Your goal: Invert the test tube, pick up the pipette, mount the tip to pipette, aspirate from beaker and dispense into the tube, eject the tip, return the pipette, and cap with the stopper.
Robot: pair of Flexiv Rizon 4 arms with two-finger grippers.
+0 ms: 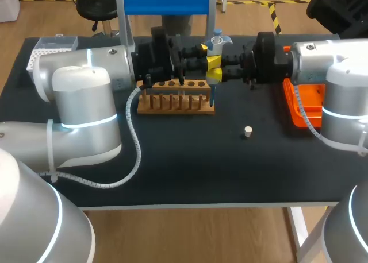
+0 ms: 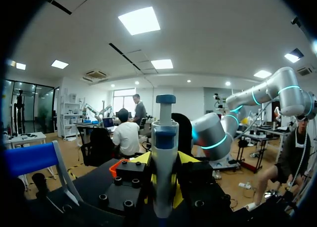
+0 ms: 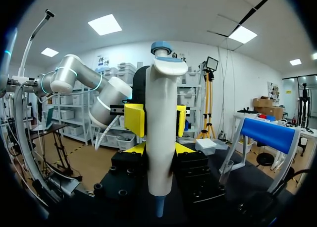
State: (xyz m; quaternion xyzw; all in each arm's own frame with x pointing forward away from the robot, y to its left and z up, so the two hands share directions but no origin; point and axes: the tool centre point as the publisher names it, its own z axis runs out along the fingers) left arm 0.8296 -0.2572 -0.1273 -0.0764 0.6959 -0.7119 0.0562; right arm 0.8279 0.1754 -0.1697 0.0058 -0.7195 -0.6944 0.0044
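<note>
Yellow pads closed on the pipette (image 3: 159, 138) from both sides. The right gripper (image 3: 159, 148) and the left gripper (image 2: 164, 160) each appeared clamped on its white body, which stood upright between them above the table (image 1: 190, 171), near one end of the wooden rack (image 1: 175, 99). I judged this a hand-over on the way to mounting a tip. To do it well, the receiving arm should be firmly seated before the other lets go, the pipette should be held plumb, and its bare nose should be kept off the rack. Counted: one pipette, with no tip on it that I could see; one white stopper (image 1: 248, 131), lying alone on the table well apart from the rack; one rack; one blue-barred stand (image 1: 167, 2); one orange tray (image 1: 303, 102); one white tip box (image 1: 52, 45). No beaker showed.
</note>
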